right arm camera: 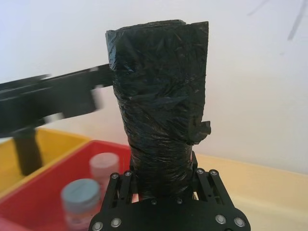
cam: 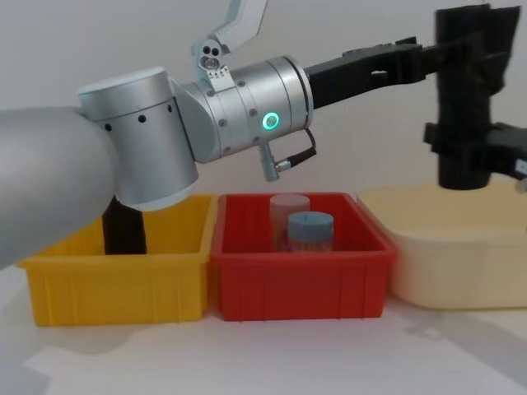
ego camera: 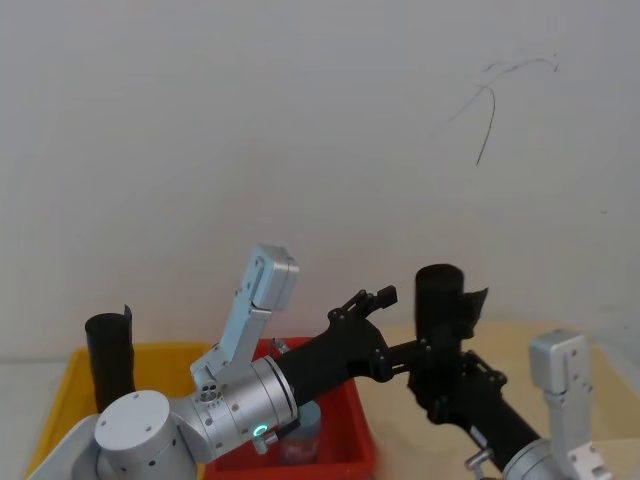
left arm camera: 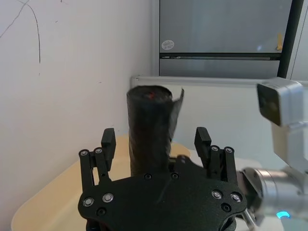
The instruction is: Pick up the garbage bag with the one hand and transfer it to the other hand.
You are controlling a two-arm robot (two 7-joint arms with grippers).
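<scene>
The bag [right arm camera: 159, 96] is held upright, pinched near its base by the right end effector [right arm camera: 162, 173]. The left end effector [left arm camera: 155, 138] is spread, its fingers on either side of the bag's upper part, apart from it. A cream bin [cam: 445, 247] is seen below.

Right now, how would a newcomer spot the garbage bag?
Find the cream bin, rightmost of three. Above it the right end effector grips the bag, black and crinkled, the left end effector open around it. Another black roll stands unheld in the yellow bin.
</scene>
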